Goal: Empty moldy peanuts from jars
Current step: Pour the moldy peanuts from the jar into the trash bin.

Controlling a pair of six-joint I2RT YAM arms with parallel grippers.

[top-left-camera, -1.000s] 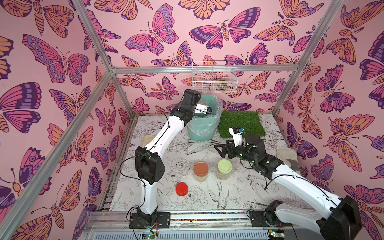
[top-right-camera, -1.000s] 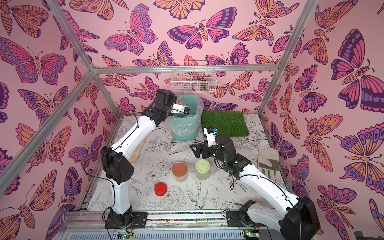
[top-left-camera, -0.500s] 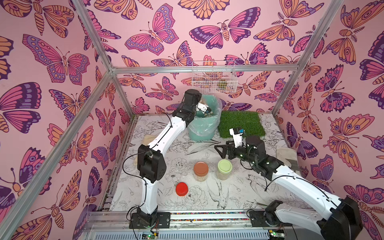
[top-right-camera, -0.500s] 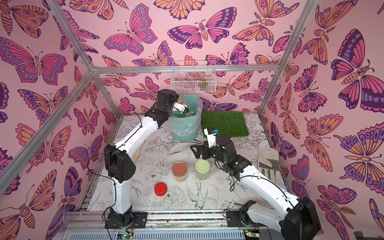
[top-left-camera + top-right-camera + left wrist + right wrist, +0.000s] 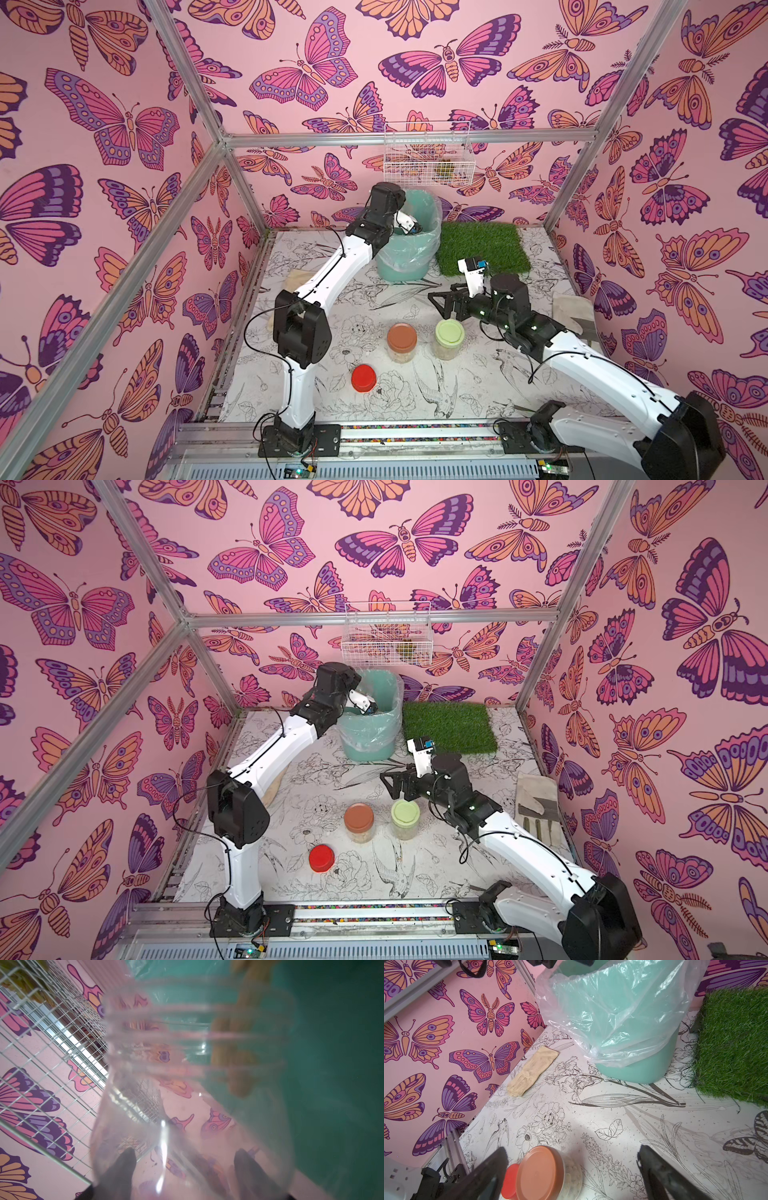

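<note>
In both top views my left gripper (image 5: 414, 227) (image 5: 371, 707) reaches down into the teal bin (image 5: 415, 259). In the left wrist view it (image 5: 185, 1153) is shut on an open clear jar (image 5: 187, 1084), one dark finger (image 5: 122, 1167) on each side, mouth tipped into the bin. Blurred tan moldy peanuts (image 5: 230, 1053) sit at the jar's mouth. A brown-lidded jar (image 5: 402, 341) (image 5: 544, 1172) and a green-lidded jar (image 5: 449, 337) stand mid-table, with peanuts inside. A loose red lid (image 5: 363, 377) lies nearer the front. My right gripper (image 5: 436, 300) (image 5: 571, 1159) hovers open just behind those jars, holding nothing.
A green grass mat (image 5: 482, 247) lies right of the bin, and a white wire basket (image 5: 428, 153) hangs above the bin on the back wall. A beige cloth (image 5: 532, 1071) rests by the left wall and a grey glove (image 5: 573, 309) by the right wall.
My left gripper has turned almost in place at the bin, tipping the jar further over. The right arm, the two jars and the red lid have stayed put.
</note>
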